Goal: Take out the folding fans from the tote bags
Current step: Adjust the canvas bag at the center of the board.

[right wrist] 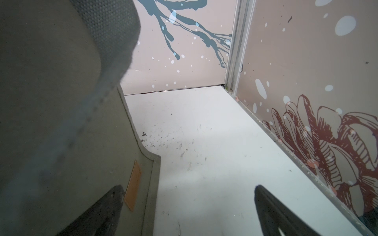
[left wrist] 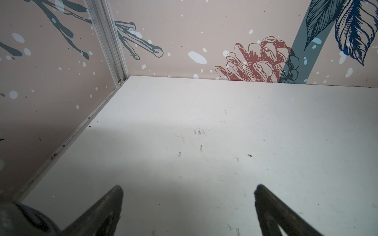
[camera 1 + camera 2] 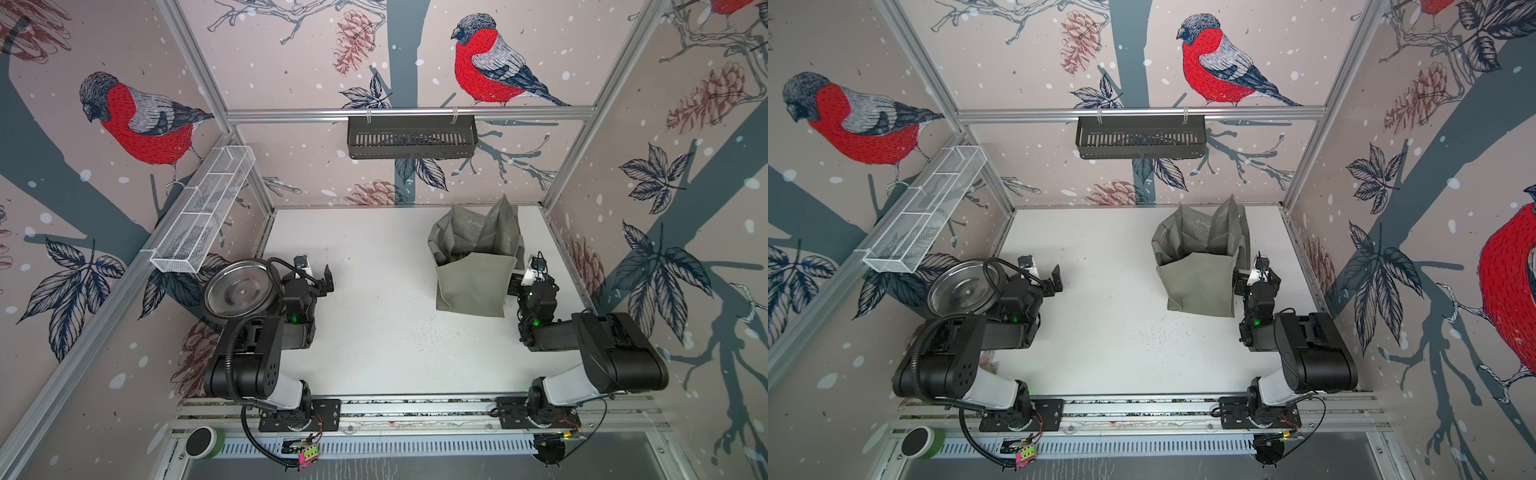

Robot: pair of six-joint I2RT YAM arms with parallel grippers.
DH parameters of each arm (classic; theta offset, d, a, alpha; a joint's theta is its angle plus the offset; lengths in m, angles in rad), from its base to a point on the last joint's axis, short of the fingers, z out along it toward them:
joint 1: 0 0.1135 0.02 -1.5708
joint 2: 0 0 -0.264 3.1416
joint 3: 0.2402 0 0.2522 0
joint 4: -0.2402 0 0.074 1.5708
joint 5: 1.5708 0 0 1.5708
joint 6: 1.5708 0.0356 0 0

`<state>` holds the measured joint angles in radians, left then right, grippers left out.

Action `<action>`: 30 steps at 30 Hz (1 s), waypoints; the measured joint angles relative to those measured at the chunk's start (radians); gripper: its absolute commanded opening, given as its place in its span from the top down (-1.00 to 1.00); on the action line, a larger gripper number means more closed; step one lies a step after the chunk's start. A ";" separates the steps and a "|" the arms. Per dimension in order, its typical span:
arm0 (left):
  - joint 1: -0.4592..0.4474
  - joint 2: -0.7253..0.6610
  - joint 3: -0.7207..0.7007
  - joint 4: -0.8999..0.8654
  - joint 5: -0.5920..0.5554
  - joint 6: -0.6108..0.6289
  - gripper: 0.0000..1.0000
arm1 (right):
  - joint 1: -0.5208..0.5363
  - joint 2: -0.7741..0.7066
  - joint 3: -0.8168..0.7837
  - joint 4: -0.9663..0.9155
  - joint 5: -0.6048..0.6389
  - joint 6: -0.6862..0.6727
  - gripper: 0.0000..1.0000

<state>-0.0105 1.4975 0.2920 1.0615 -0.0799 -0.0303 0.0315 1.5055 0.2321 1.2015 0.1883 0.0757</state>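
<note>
Both arms sit low, near the front rail. The left hand (image 2: pixel 188 187) is spread wide & empty over bare worktop (image 2: pixel 204 132), well apart from the bag. The right hand (image 1: pixel 188 187) is spread just as wide, gripping nothing. It sits just beside the tote bag (image 3: pixel 471 286), w/ one finger in front of the olive fabric in the wrist view; touching or not, can't tell. The bag stands upright on the right side toward the back, mouth open, top edges slumped. No folding fans show anywhere: none on the worktop, none poking out, & the bag's inside is too dark to read. So prob. nothing is done yet — every fan is still to come out, if they're in there.

Surface: white, scuffed, w/ dark specks esp. in front of the bag. Nearest is a green tape roll (image 3: pixel 203 442) on the front ledge, then a round steel dish (image 3: pixel 232 291) by the left arm. Further off are a white wire-mesh tray (image 3: pixel 203 208) on the left wall & a black slotted basket (image 3: pixel 411 137) on the back rail. The walls carry a bullfinch-and-pinecone print.
</note>
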 measured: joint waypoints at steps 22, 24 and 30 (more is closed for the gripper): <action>0.000 0.000 0.000 -0.004 0.000 0.000 -0.99 | 0.000 0.000 0.000 0.000 0.000 0.000 -1.00; 0.000 0.000 0.000 -0.004 0.000 0.000 -0.99 | 0.000 0.000 0.000 0.000 0.000 0.000 -1.00; 0.000 0.000 0.000 -0.004 0.000 0.000 -0.99 | -0.010 -0.001 0.000 0.000 -0.015 0.001 -1.00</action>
<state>-0.0105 1.4975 0.2920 1.0576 -0.0799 -0.0303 0.0216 1.5047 0.2321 1.2011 0.1734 0.0765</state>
